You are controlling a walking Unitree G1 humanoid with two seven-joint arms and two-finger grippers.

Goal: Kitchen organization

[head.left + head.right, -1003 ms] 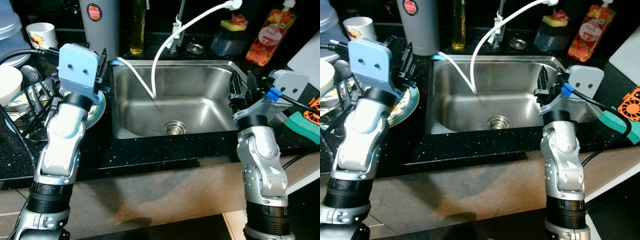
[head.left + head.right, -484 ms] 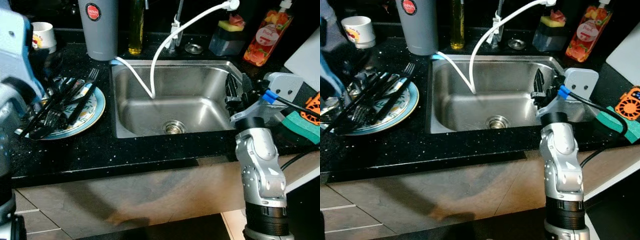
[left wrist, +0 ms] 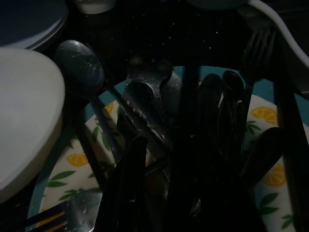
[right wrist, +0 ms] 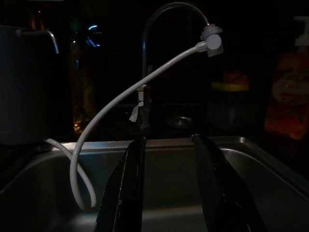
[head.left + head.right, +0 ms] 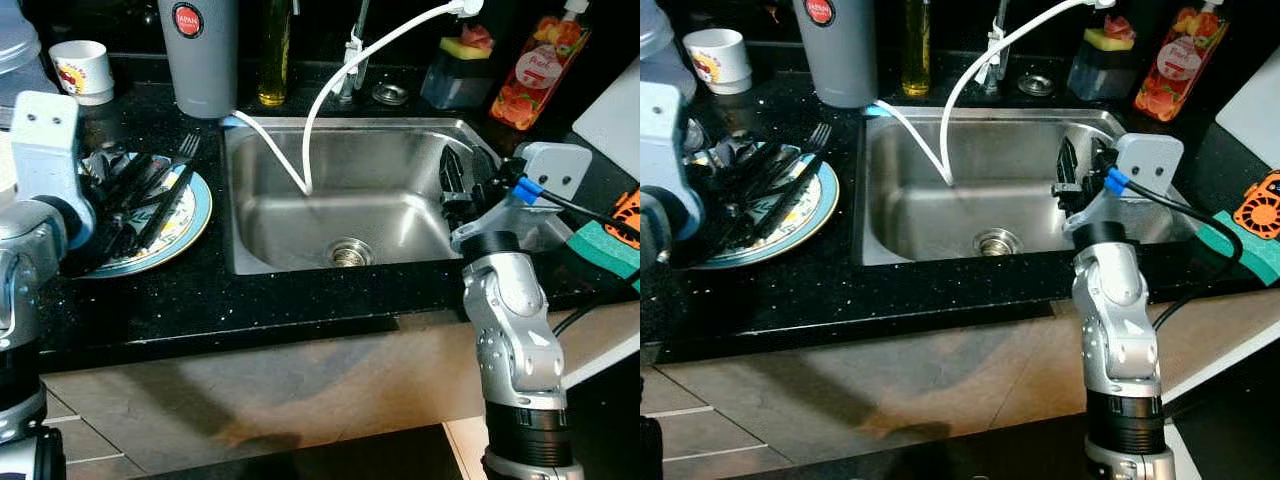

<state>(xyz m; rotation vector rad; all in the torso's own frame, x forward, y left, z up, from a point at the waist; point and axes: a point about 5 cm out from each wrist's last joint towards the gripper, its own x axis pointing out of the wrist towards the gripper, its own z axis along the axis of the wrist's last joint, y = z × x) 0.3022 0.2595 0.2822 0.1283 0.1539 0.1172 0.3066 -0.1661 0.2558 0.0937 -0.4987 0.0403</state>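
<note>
A teal-rimmed plate with a lemon pattern sits on the black counter left of the sink. It carries several pieces of cutlery, among them a fork and a spoon. My left gripper reaches low over this plate, its black fingers apart among the cutlery and holding nothing that I can make out. My right gripper hovers at the right rim of the steel sink. In the right wrist view its fingers stand open and empty, pointing at the tap.
A white hose loops from the tap into the sink. A grey tumbler, a mug and an oil bottle stand behind. A white bowl lies beside the plate. A soap bottle and green sponge are at right.
My left arm has swung out to the left and dropped, uncovering the plate, with its fingers now over the cutlery. The right gripper has shifted slightly towards the sink.
</note>
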